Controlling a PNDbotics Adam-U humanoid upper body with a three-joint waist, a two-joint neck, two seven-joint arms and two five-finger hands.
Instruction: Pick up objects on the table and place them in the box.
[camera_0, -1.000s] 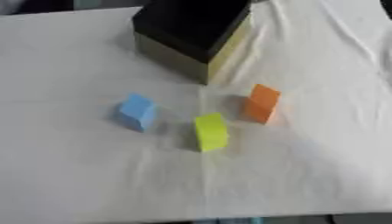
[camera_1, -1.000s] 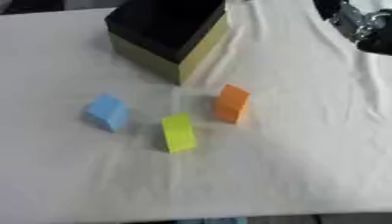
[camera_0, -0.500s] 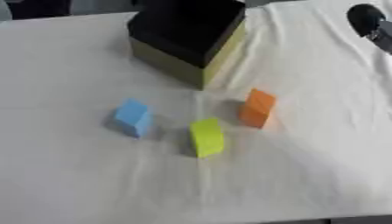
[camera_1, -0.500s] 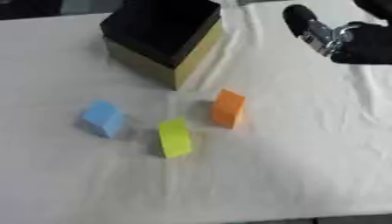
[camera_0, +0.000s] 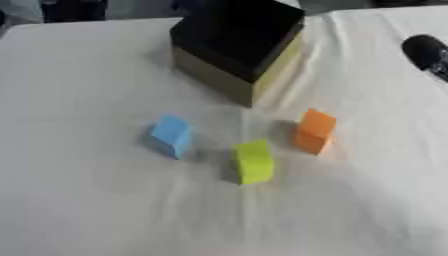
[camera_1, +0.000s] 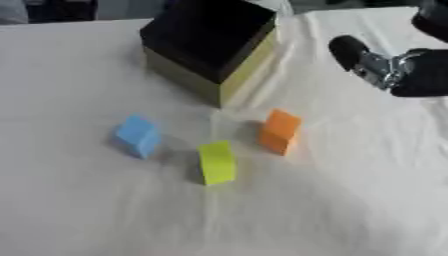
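Right hand (camera_1: 398, 67): black with silver joints, enters from the upper right, hanging above the white cloth to the right of the box. 1 dark finger (camera_1: 350, 50) stretches toward the box; the rest of the hand is partly cut off by the edge, so I cannot tell whether it is released or clenched. It holds nothing that shows and touches none of the blocks. In the left eye view only the dark fingertip shows at the right edge.

Left hand: shows in neither view.

Box (camera_0: 238, 47): black on top, yellow-olive side walls, standing cornerwise at the upper middle of the table, left of the right hand and apart from it.

Orange block (camera_0: 313, 131): 1 piece, on the cloth in front of the box's near corner and to its right, about as tall as wide. It is the block nearest the right hand, yet well apart from it.

Yellow-green block (camera_0: 254, 161): 1 piece, nearer the camera than the orange block and to its left, close by but apart from it.

Blue block (camera_0: 171, 136): 1 piece, leftmost of the 3, left of the yellow-green block and apart from it, in front of the box's left side.

All 3 blocks lie on the table outside the box.

Table (camera_0: 79, 200): covered with a white cloth showing soft creases.
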